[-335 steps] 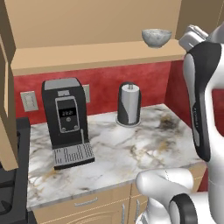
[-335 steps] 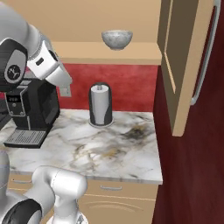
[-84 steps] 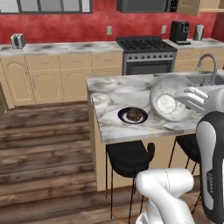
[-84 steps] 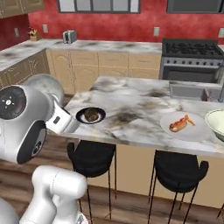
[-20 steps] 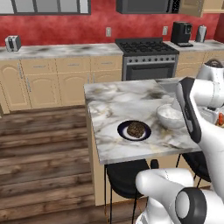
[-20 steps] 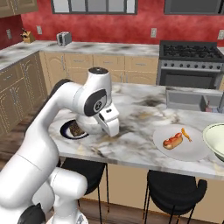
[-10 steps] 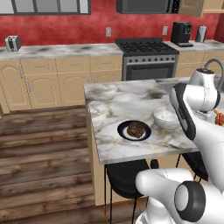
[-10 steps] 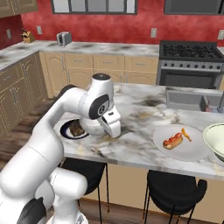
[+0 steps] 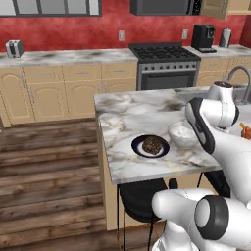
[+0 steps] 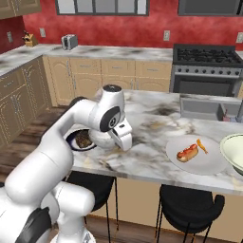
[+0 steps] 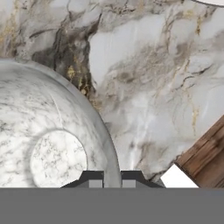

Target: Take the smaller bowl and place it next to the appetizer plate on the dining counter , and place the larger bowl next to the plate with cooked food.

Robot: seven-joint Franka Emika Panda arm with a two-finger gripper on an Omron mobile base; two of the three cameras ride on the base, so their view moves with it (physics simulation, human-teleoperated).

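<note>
Fingers (image 11: 97, 177) are pinched tight on the rim of the smaller bowl (image 9: 182, 135), one tip inside and one outside, and the bowl looks like it's still coming down, a little above the marble surface (image 9: 127, 115) of the dining counter. Going left to right in the left base view: the appetizer plate (image 9: 150, 146) with its brown lump, then the bowl just beside it, close but I can't tell if the rims touch, then the arm's big white elbow crowding over everything. So the risk as I see it is mostly the let-go. If the hand lifts or swings before the fingers spread, the bowl gets dragged or tipped, and it could bump the navy plate or skate toward the near edge above the stools. Further right in the right base view there's the plate with cooked food (image 10: 197, 155) and the larger bowl (image 10: 233, 149) hanging at the frame edge, so a wide swing over there could clip them.
</note>
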